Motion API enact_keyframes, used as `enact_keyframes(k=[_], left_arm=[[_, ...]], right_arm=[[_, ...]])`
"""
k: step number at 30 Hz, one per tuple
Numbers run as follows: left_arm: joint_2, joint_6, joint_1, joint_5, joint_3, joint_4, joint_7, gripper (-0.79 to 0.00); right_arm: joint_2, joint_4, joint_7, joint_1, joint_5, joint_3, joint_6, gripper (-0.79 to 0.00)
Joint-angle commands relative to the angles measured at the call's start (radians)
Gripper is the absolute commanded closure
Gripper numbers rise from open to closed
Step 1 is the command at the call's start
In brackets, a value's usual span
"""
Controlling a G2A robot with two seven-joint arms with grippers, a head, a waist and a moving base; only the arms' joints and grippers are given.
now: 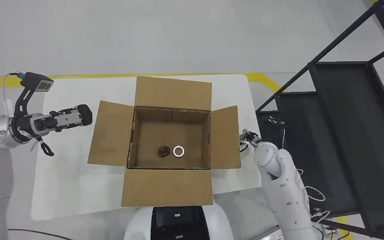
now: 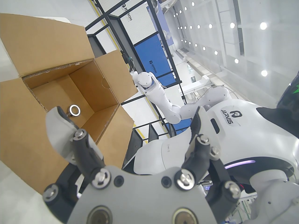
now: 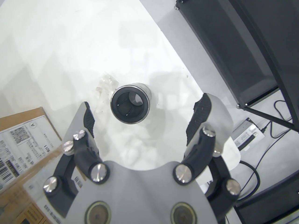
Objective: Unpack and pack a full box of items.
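Note:
An open cardboard box stands mid-table with all flaps folded out. On its floor lie a dark round part and a pale ring; the ring also shows past one left fingertip. My left gripper hangs open and empty left of the box, pointing toward it. My right gripper is open beside the box's right flap, low over a short metal cylinder with a dark bore. The cylinder stands upright on the table, just ahead of the fingertips and untouched.
A scrap of clear plastic lies next to the cylinder. A labelled box flap sits close to one right finger. A black metal rack stands off the table's right edge. Bare table surface lies left of the box.

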Motion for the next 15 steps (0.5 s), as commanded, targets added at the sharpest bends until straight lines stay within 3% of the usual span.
enact_keyframes(k=[1, 3, 6, 11, 15], left_arm=[[0.000, 0.000, 0.000, 0.000, 0.000, 0.000, 0.000, -0.785], [0.000, 0.000, 0.000, 0.000, 0.000, 0.000, 0.000, -0.785], [0.000, 0.000, 0.000, 0.000, 0.000, 0.000, 0.000, -0.785], [0.000, 0.000, 0.000, 0.000, 0.000, 0.000, 0.000, -0.785], [0.000, 0.000, 0.000, 0.000, 0.000, 0.000, 0.000, -0.785]], right_arm=[[-0.001, 0.019, -0.001, 0.011, 0.002, -0.010, 0.005, -0.763], [-0.003, 0.038, 0.001, 0.023, 0.008, -0.018, 0.010, -0.711], [-0.004, 0.061, 0.006, 0.042, 0.020, -0.031, 0.009, -0.554], [-0.006, 0.091, 0.000, 0.064, 0.026, -0.044, 0.009, 0.000], [-0.005, 0.101, -0.004, 0.071, 0.028, -0.045, 0.008, 0.000]])
